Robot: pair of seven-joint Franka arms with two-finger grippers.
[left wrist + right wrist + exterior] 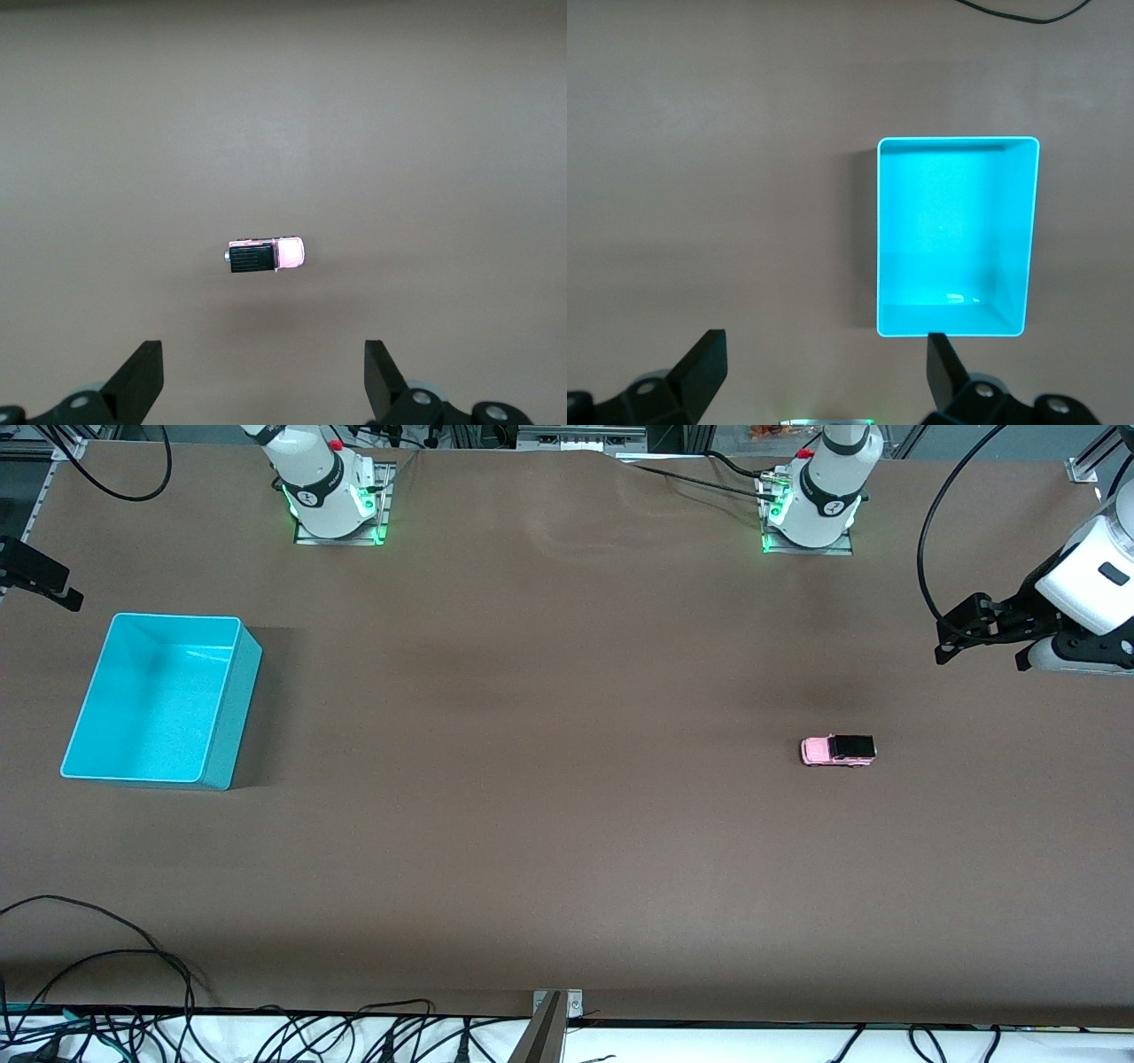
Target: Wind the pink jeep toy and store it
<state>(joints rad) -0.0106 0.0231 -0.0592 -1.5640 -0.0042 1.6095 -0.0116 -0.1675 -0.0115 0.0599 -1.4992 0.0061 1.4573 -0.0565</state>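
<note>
Brown table: pink jeep toy lay toward the left arm's end, well apart from the empty turquoise bin; left gripper hovered above it, right gripper over the bin's end, both fingers wide; likely light, rigid, best pinched across its flat sides.

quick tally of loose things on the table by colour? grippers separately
Pink: 1, the pink jeep toy, on the table toward the left arm's end.
Turquoise: 1, the turquoise bin, toward the right arm's end, nothing in it.
Total: 2 things.
Grippers: 2, left gripper open high over the jeep, right gripper open above the table by the bin.
</note>
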